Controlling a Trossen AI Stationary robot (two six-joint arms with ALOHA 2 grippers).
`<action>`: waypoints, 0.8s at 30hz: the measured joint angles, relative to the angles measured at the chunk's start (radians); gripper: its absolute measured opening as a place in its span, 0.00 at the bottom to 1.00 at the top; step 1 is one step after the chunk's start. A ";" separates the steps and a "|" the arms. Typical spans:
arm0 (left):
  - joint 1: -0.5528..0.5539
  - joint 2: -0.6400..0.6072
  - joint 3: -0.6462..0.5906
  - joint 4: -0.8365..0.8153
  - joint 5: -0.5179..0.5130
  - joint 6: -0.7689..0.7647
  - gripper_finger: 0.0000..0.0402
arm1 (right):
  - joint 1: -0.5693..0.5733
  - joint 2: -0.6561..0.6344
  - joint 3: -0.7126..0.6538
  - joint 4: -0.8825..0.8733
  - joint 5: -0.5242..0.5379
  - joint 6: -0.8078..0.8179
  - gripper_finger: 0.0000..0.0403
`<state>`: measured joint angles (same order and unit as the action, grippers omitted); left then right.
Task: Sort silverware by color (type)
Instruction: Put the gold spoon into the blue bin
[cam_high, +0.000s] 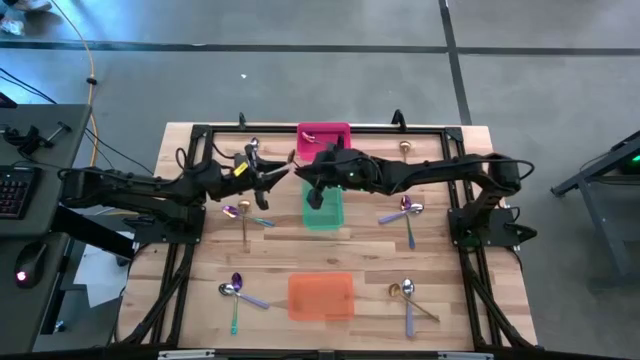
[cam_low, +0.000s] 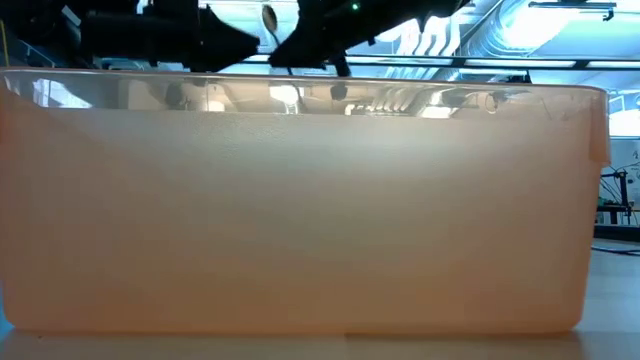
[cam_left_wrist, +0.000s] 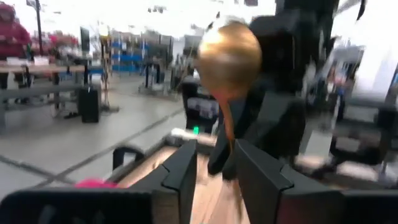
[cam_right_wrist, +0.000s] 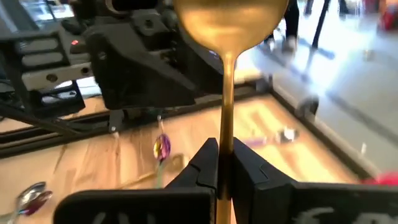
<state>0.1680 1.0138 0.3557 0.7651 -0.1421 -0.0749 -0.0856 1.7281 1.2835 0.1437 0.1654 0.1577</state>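
Our right gripper (cam_right_wrist: 225, 167) is pinching the shiny gold metal spoon (cam_right_wrist: 227, 25) by its handle, while our left gripper (cam_left_wrist: 214, 169) is standing apart nearby.

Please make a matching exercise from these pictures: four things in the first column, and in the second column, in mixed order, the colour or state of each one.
Things
1. left gripper
2. right gripper
3. bin nearest the table's front edge
4. bin under the right gripper

Colour or state
A. green
B. shut on the gold spoon
C. orange
D. fingers apart, around the spoon's stem

Pairs: 1-D, 2-B, 3-C, 4-A
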 joint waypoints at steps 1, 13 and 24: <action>-0.001 0.000 0.000 -0.023 0.000 0.006 0.27 | 0.000 0.000 0.000 -0.028 0.000 0.043 0.00; -0.040 0.003 -0.001 -0.117 -0.010 0.038 0.28 | -0.002 0.098 -0.005 -0.322 0.045 0.408 0.00; -0.041 0.003 -0.001 -0.141 0.009 0.052 0.28 | -0.024 0.180 -0.005 -0.415 0.020 0.524 0.00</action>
<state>0.1272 1.0172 0.3550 0.6239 -0.1327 -0.0232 -0.1100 1.9079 1.2781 -0.2713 0.1855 0.6819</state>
